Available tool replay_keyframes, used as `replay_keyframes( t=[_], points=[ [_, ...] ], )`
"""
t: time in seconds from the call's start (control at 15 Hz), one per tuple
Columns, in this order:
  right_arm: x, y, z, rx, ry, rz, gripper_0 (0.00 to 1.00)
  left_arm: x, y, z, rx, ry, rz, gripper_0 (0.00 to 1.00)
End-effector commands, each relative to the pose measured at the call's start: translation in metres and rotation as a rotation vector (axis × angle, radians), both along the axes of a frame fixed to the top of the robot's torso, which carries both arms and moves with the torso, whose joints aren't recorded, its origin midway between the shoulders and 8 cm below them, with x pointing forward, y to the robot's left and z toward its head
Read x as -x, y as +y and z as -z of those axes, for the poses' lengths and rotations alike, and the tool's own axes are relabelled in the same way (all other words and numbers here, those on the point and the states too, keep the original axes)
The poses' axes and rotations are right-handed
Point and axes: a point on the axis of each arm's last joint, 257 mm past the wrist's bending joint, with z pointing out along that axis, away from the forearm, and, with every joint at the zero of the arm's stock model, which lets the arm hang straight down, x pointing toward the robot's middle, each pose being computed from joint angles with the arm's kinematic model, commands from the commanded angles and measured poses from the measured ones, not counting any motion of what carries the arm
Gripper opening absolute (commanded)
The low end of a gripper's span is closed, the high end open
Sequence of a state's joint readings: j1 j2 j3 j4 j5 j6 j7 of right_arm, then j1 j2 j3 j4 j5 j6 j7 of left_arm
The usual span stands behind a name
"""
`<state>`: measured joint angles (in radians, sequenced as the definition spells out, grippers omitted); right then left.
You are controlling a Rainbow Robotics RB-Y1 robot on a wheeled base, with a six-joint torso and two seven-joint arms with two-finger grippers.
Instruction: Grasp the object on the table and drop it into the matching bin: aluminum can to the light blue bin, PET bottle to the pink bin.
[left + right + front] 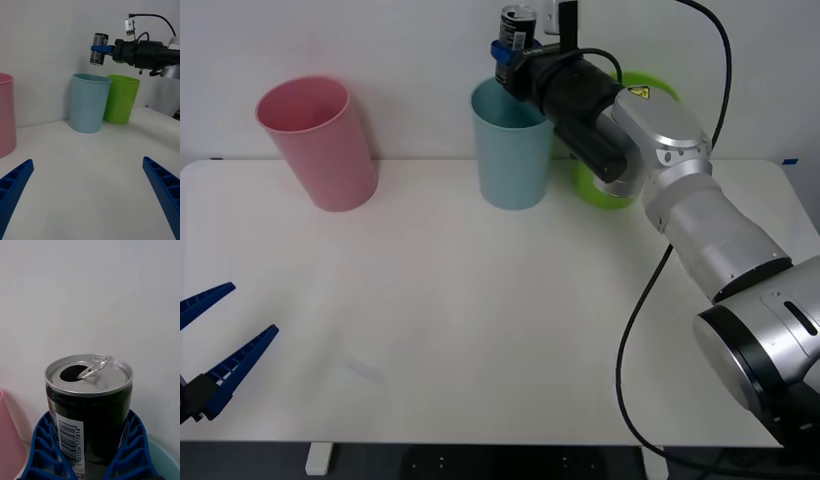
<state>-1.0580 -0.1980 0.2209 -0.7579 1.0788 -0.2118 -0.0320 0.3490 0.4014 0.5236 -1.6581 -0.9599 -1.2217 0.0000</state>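
Overhead, one aluminum can (516, 30), three bins

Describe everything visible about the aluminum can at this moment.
The aluminum can is small, with a dark printed body, a barcode and a silver top. Its mouth is open and the pull tab raised. It is upright, clamped between the right gripper's blue ribbed fingers, in the air above the light blue bin.
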Motion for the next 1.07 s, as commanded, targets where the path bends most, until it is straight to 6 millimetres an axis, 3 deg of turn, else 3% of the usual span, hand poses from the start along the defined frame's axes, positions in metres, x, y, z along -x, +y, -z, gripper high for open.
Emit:
replay_keyframes(
  t=[0.07,0.27,0.33,0.4,0.87,1.07],
  points=[
    [0.000,0.000,0.001,0.005,-0.001,0.001,0.00,0.000,0.000,0.000,0.000,0.000,0.000,1.00],
    [0.000,-0.001,0.001,0.005,-0.002,0.003,0.02,0.000,0.000,0.000,0.000,0.000,0.000,1.00],
    [0.000,-0.001,0.001,0.005,-0.002,0.003,0.34,0.000,0.000,0.000,0.000,0.000,0.000,1.00],
    [-0.001,-0.002,0.001,0.009,-0.004,0.004,1.00,0.000,0.000,0.000,0.000,0.000,0.000,1.00],
    [0.000,-0.004,-0.001,0.017,-0.011,-0.008,1.00,0.000,0.000,0.000,0.000,0.000,0.000,1.00],
    [0.005,-0.014,-0.003,0.018,-0.023,-0.031,1.00,0.000,0.000,0.000,0.000,0.000,0.000,1.00]
  ],
)
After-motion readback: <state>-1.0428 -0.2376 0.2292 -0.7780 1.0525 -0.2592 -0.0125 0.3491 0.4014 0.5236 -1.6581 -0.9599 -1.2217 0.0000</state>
